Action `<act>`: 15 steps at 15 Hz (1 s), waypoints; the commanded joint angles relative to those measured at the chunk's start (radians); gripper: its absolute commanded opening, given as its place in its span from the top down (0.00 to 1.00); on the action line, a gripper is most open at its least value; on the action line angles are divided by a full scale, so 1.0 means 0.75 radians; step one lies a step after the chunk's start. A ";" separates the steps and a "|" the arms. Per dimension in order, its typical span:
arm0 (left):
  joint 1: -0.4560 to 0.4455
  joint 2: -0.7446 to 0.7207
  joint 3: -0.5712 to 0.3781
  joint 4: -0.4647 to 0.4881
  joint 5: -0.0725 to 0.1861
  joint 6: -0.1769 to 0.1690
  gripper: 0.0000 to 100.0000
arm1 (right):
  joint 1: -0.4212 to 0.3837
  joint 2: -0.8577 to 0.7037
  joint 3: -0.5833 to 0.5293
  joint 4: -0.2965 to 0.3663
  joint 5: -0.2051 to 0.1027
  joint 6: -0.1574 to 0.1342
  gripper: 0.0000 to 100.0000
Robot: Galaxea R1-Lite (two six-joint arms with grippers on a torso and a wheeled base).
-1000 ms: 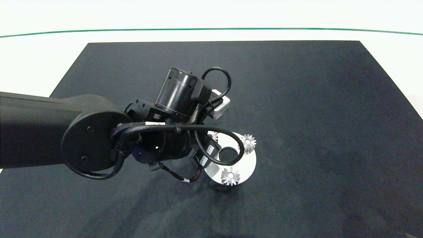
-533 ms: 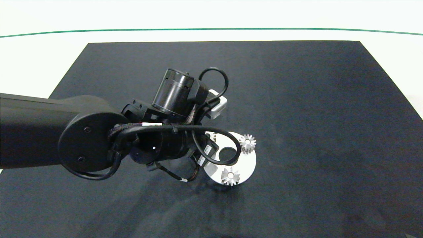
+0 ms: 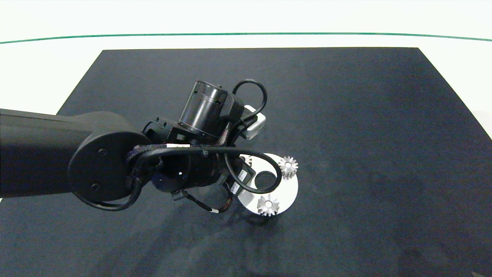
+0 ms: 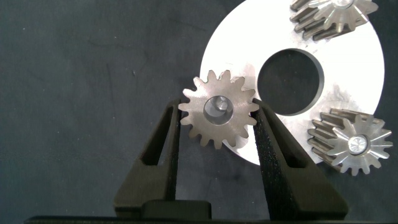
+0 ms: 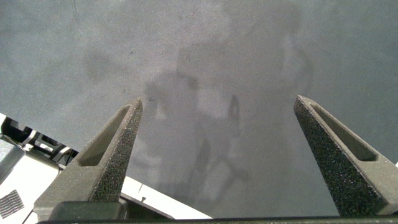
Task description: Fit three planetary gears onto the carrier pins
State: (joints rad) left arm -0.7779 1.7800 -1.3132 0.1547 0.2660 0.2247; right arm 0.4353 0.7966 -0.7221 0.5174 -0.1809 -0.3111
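The white disc (image 3: 289, 188) (image 4: 348, 81) lies on the black mat, right of centre and toward the front. Two planetary gears (image 3: 288, 166) (image 3: 268, 205) sit on its carrier pins; they also show in the left wrist view (image 4: 351, 142) (image 4: 333, 15). A third gear (image 4: 219, 117) sits at the disc's rim with a pin (image 4: 217, 107) showing in its centre hole. My left gripper (image 4: 217, 113) is shut on this gear, its fingers (image 4: 168, 143) pressing the teeth on both sides. In the head view the left wrist hides all but a sliver of this gear (image 3: 246, 158). My right gripper (image 5: 217, 109) is open, out of the head view.
The black mat (image 3: 346, 115) covers most of the white table. The left arm (image 3: 77, 154) reaches in over its left half. A green line (image 3: 246, 34) runs across the table's far side. The right wrist view shows bare mat and a white edge (image 5: 25, 168).
The left wrist has stayed almost still. The disc and its gears have hardly moved.
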 commanded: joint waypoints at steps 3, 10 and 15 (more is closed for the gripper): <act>-0.004 0.011 -0.002 -0.002 0.001 -0.001 1.00 | 0.000 0.001 -0.001 0.003 -0.002 -0.002 0.00; -0.002 0.016 -0.010 -0.004 0.001 -0.003 1.00 | 0.000 0.001 -0.003 0.003 -0.002 -0.005 0.00; -0.002 0.018 -0.008 -0.004 0.001 -0.003 0.00 | 0.000 0.001 -0.001 0.003 -0.002 -0.005 0.00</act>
State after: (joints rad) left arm -0.7791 1.7919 -1.3196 0.1500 0.2660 0.2211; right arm 0.4353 0.7962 -0.7230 0.5170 -0.1813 -0.3121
